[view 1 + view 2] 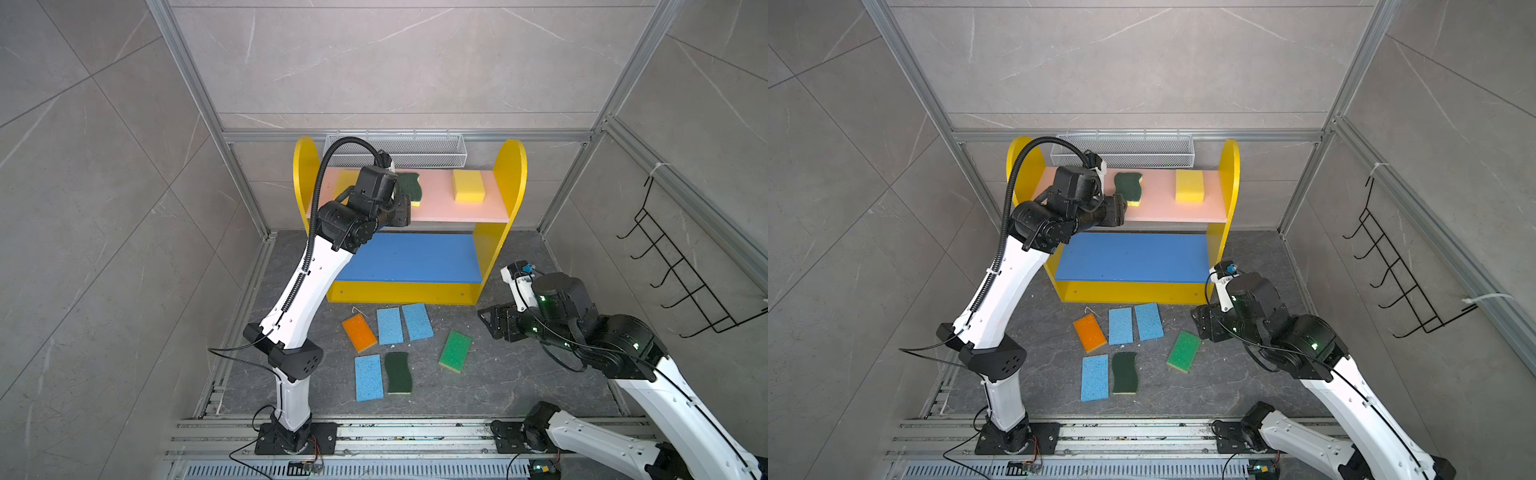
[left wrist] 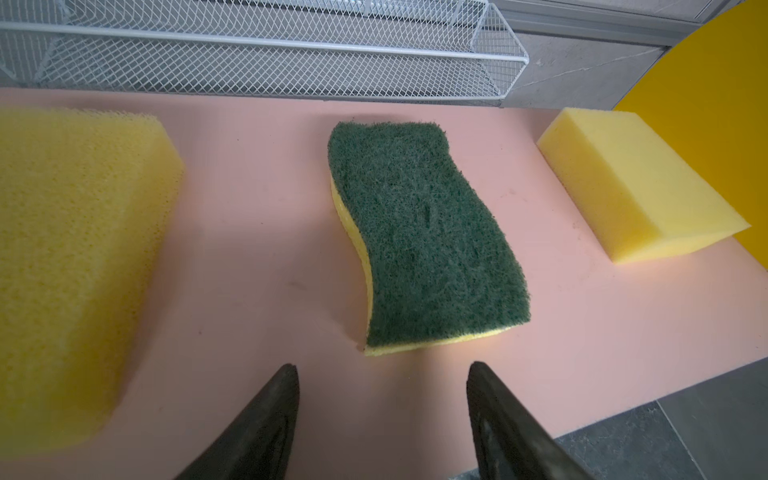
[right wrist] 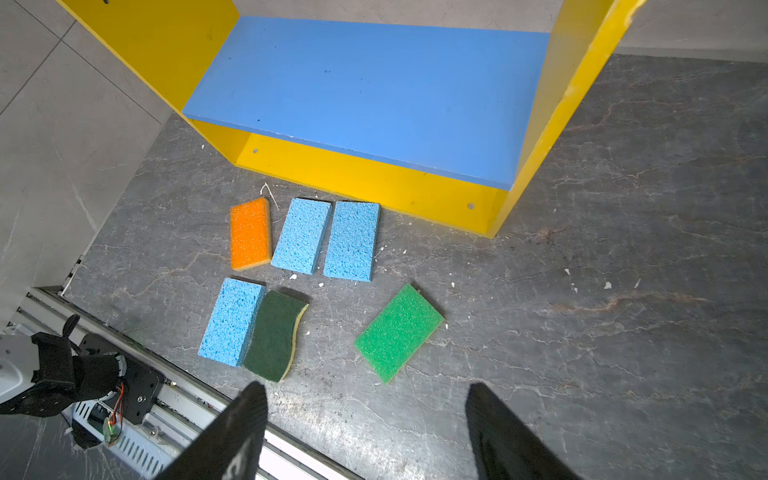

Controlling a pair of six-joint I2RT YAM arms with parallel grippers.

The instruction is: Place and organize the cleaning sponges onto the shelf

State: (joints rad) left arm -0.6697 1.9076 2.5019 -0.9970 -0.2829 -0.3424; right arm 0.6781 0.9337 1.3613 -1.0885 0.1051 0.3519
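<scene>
- Left gripper (image 2: pixel 382 368): partly open, empty, facing the dark-green scourer (image 2: pixel 424 241) on the shelf's (image 1: pixel 511 166) pink board (image 2: pixel 249 208), between two yellow sponges (image 2: pixel 631 183).
- Right gripper (image 3: pixel 365 386): open, empty, beside the shelf.
- Six sponges (image 3: pixel 351 241) lie before the shelf.

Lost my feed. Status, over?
Left gripper, right gripper open, empty. Three sponges on pink board, six on floor. Nothing blocking.
</scene>
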